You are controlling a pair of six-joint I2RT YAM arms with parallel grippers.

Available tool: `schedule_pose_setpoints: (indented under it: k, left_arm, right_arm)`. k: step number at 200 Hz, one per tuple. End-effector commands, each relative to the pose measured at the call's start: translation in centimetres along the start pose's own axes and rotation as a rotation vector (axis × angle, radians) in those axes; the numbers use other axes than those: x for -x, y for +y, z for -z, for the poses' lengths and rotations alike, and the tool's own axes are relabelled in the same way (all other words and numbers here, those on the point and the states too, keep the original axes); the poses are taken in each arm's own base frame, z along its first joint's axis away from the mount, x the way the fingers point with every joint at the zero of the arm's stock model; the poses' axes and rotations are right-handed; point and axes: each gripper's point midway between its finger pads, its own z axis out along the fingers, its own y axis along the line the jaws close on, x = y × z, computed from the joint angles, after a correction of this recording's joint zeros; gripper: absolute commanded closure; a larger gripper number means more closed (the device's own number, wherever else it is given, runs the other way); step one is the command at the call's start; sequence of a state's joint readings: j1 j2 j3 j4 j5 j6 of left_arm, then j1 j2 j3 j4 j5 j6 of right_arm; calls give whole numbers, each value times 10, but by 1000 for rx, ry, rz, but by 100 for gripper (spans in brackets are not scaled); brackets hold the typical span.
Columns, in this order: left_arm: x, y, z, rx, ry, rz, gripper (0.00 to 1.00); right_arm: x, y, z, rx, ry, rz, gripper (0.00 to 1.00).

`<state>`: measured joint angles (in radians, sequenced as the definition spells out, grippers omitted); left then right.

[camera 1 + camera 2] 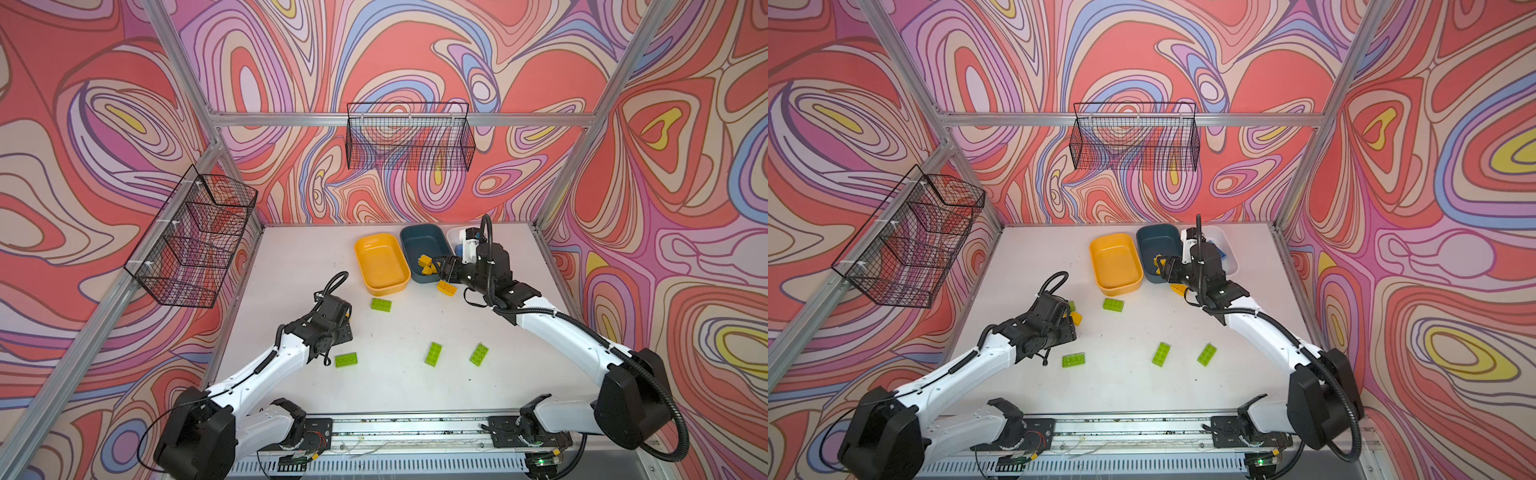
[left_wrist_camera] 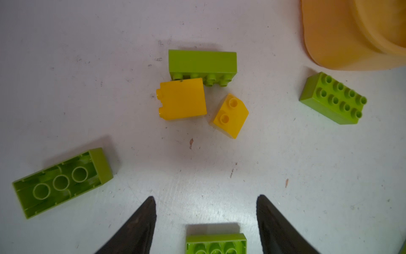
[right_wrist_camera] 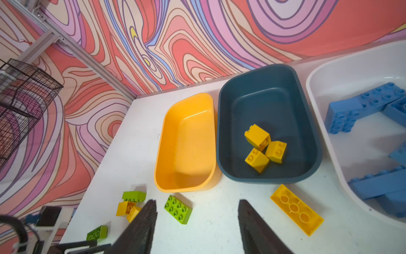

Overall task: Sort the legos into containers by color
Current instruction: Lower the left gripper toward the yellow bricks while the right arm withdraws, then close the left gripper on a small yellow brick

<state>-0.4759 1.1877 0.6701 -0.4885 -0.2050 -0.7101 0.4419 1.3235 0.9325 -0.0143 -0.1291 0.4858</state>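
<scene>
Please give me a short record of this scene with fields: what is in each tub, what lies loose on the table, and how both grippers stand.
Yellow plastic tub: empty
Dark blue plastic tub: three small yellow bricks
White plastic tub: blue bricks
Loose on white table: several lime-green bricks, two small yellow bricks, one long yellow brick lying upside down
Left gripper: open, holding nothing
Right gripper: open, holding nothing

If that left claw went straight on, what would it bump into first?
Probably the yellow bricks ahead of the left gripper, though it may touch the table first; depth is unclear.
</scene>
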Motion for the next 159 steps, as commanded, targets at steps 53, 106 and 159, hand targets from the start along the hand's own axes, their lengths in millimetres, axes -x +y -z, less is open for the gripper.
schedule_pose_setpoints:
  k: [53, 106, 159]
  left_arm:
    - [22, -18, -43, 72, 47, -116, 27]
    - [21, -16, -74, 129, 108, -143, 29]
    - [27, -25, -96, 129, 134, -161, 34]
  right_arm:
    - [-51, -16, 39, -15, -19, 33, 39]
    - [-52, -14, 45, -1, -31, 48, 39]
    - [-57, -19, 42, -13, -21, 47, 39]
